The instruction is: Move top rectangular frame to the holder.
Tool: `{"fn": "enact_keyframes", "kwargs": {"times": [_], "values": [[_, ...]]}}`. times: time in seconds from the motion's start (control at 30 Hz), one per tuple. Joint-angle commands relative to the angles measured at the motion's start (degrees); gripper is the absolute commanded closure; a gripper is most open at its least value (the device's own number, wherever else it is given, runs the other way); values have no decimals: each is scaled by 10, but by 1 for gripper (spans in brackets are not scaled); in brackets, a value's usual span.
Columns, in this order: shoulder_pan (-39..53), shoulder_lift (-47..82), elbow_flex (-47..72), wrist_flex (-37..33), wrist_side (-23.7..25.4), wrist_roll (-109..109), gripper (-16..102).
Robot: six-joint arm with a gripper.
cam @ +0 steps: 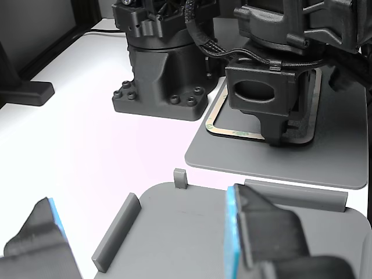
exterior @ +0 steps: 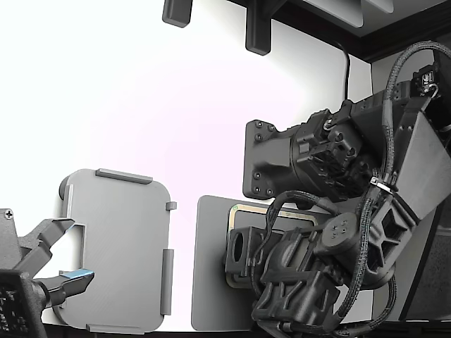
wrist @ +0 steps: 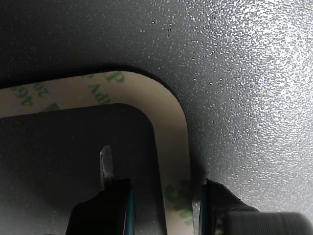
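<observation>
The top rectangular frame (wrist: 172, 128) is a thin tan strip with green print and an open centre. It lies flat on a dark grey mat (wrist: 244, 73). My gripper (wrist: 154, 182) is low over one rounded corner and open, one fingertip (wrist: 106, 164) inside the opening and the other outside the strip. In the other view my gripper (cam: 283, 136) stands on the frame (cam: 216, 120), hiding much of it. The exterior view shows only the frame's edge (exterior: 244, 207) under my arm. The holder (exterior: 120, 232), a light grey tray with raised tabs, sits apart toward the exterior view's left.
A second arm's gripper (exterior: 65, 255) with blue pads stands open at the holder's near corner and fills the foreground over the holder (cam: 192, 232) in the other view. A black arm base (cam: 163, 75) stands beside the mat (cam: 244, 163). Dark brackets (exterior: 257, 28) sit at the table's far edge.
</observation>
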State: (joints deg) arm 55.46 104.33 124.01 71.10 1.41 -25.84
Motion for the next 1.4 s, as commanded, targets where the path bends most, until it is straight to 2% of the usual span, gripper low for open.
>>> {"fn": "enact_keyframes", "kwargs": {"times": [0.0,0.23,0.37,0.47,0.57,0.63,0.83,1.03,1.37], "values": [[-11,11,-10,-2,-1,-3,34],[-12,11,1,-6,0,-6,39],[-13,9,9,-18,2,-8,48],[-15,6,9,-23,5,-10,64],[-17,6,6,-22,13,-4,88],[-18,7,4,-20,18,0,97],[-19,6,-16,-4,18,-9,97],[-22,6,-66,43,26,-14,97],[-45,6,-168,93,36,76,97]]}}
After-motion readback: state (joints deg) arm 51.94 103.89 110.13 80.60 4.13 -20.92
